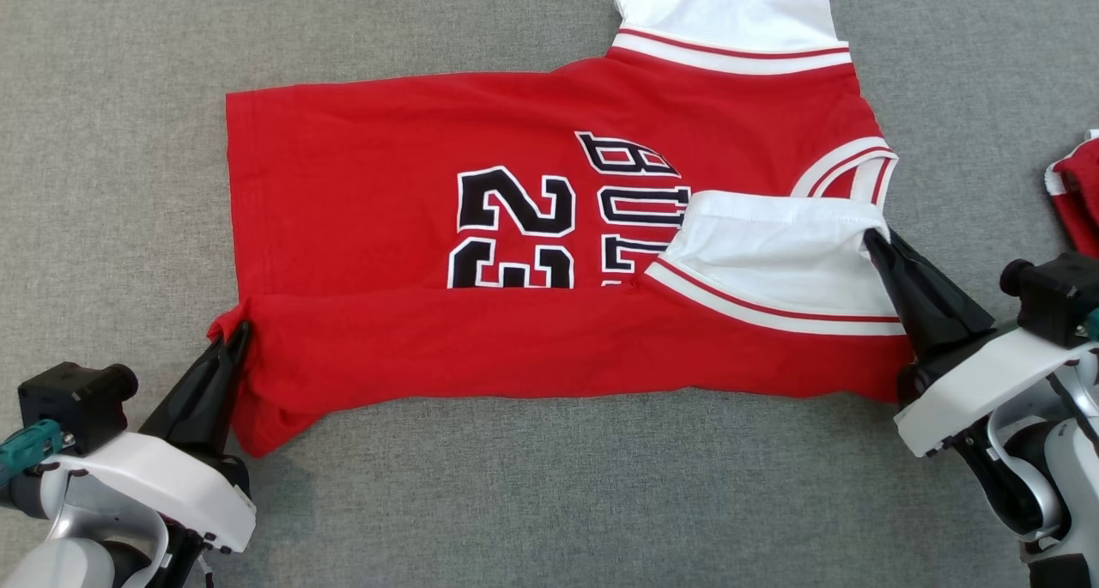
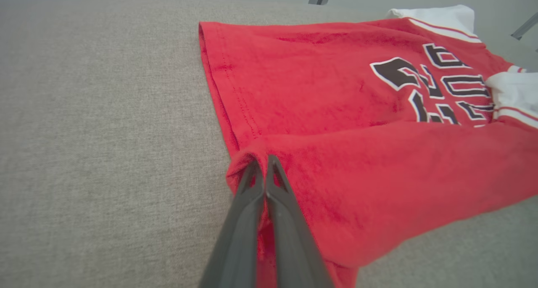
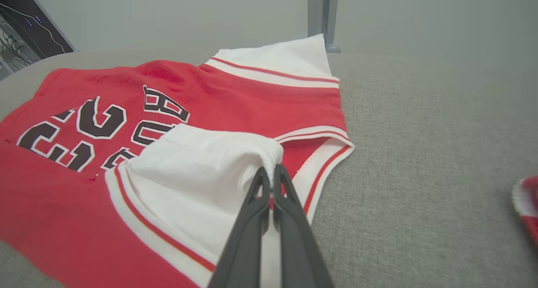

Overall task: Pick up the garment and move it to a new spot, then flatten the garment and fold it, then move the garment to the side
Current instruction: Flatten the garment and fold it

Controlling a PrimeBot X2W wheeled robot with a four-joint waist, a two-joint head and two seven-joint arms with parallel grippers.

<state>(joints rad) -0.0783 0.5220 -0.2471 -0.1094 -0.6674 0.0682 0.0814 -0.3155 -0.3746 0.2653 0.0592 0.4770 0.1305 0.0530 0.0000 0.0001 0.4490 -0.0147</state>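
Lying with its printed side up, the red garment (image 1: 361, 167) covers the middle of the grey cloth surface (image 1: 549, 502), its near long edge folded over toward 12 o'clock. At the garment's 8 o'clock the left gripper (image 1: 233, 335) has its fingers pressed together on the hem corner (image 1: 225, 320). At 4 o'clock the right gripper (image 1: 876, 240) pinches the white sleeve (image 1: 773, 253) likewise. Another red-and-white piece of clothing (image 1: 1077, 197) lies apart at 3 o'clock.

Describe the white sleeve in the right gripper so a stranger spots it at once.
On the grey surface lies a red jersey numbered 23. Its near edge is folded over the print, carrying a white sleeve. Unlike the far sleeve lying flat, this one is pinched by the right gripper.
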